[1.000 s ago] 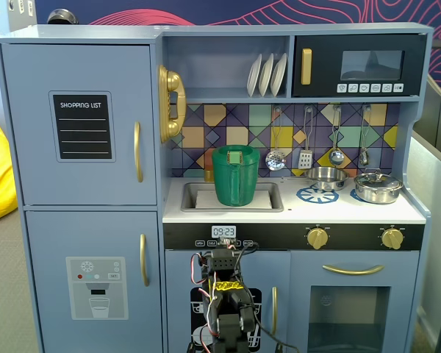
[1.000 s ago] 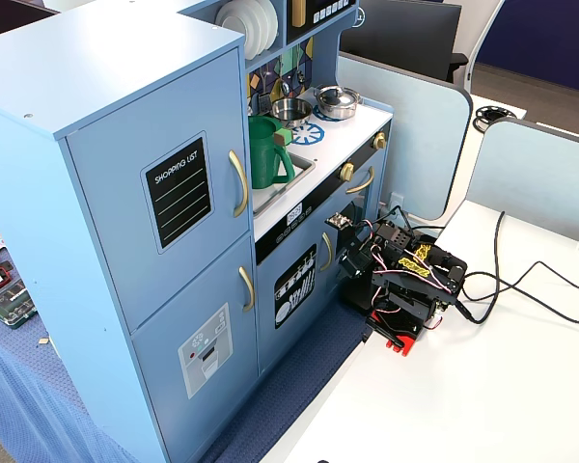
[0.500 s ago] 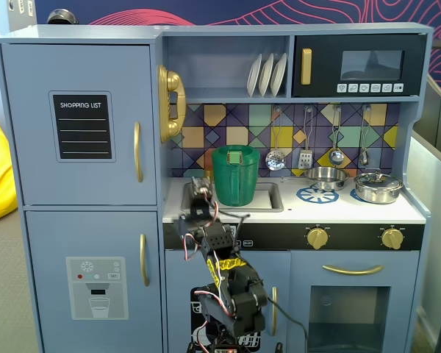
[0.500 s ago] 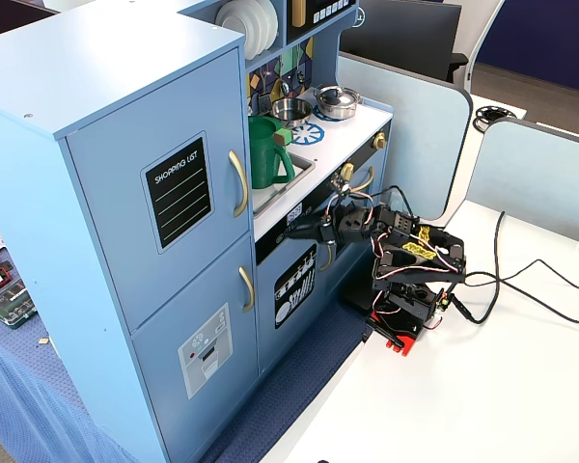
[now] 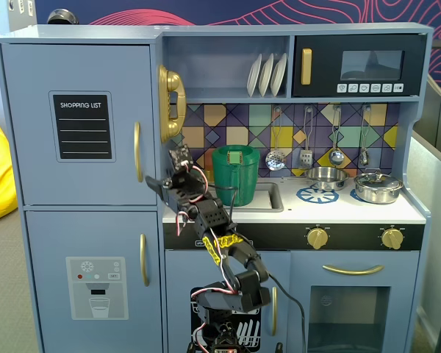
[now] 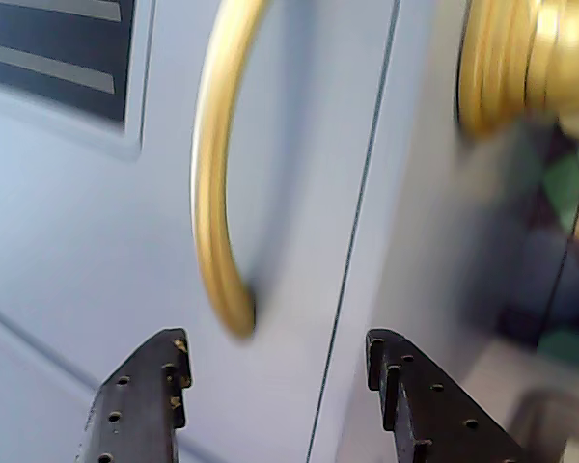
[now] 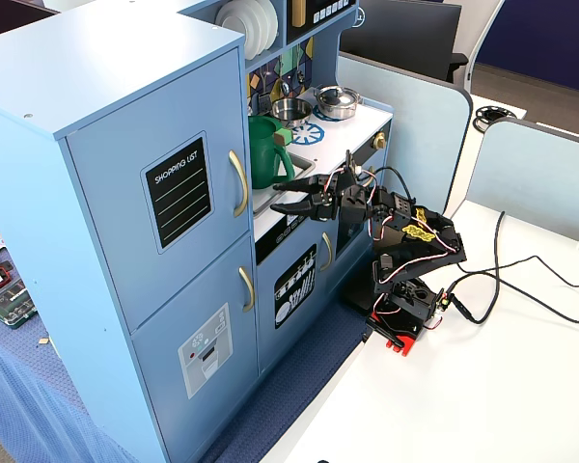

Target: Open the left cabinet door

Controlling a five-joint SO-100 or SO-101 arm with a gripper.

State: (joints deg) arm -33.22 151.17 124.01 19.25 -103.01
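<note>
The left cabinet door [image 5: 77,121] is shut. The tool [image 6: 275,371] is spread wide, empty, just under the gold handle [image 6: 217,174].

A: One fixed view faces the toy kitchen [image 5: 220,176] head-on, fairly near; another looks down from its front-left corner, farther back.

B: The wrist view sits close to the gold handle [image 6: 217,183]; all share it.

The left cabinet door [image 5: 77,121] sat above the dispenser door [image 5: 88,283], its handle [image 5: 137,151] along its right edge in a fixed view. The tool [image 7: 288,207] hung just before that handle — apart from it — with the pitcher [image 5: 235,175] in the sink behind.
</note>
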